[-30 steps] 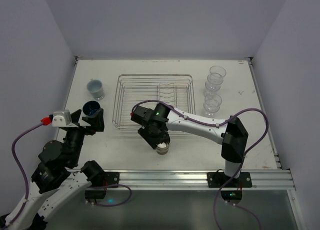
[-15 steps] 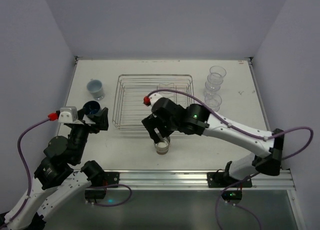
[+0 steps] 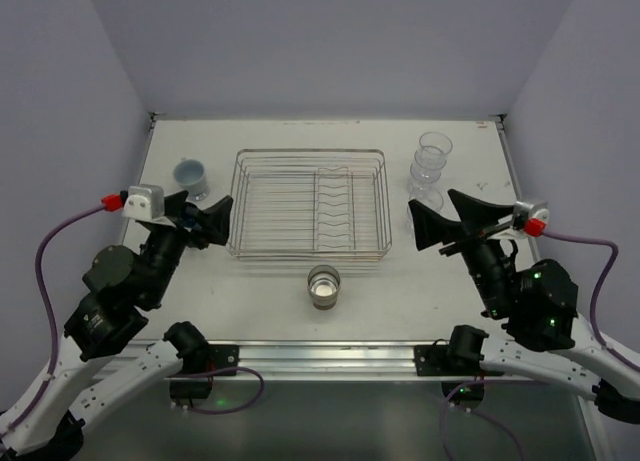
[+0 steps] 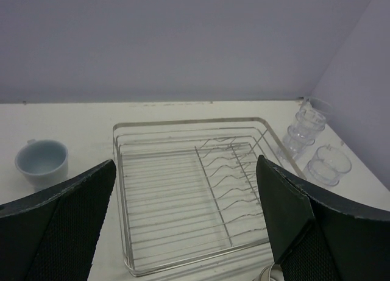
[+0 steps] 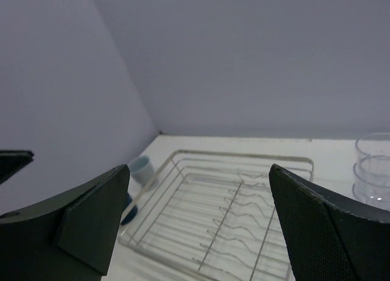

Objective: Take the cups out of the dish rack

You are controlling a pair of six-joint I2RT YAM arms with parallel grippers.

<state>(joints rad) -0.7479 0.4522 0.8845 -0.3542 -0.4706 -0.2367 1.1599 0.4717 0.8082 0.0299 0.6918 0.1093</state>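
Silver wire dish rack (image 3: 310, 151) centre frame; tan cup (image 3: 324, 286) below it on the white bench (image 3: 250, 291), pale blue cup (image 3: 191, 177) upper left, clear plastic tumblers (image 3: 430, 166) upper right. Left gripper (image 3: 203, 221) and right gripper (image 3: 452, 219) gape wide, holding nothing

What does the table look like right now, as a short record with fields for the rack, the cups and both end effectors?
dish rack: empty, mid-table
tan cup: upright on table, in front of rack
pale blue cup: on table, left of rack
clear tumblers: on table, right of rack
left end effector: open, holding nothing
right end effector: open, holding nothing
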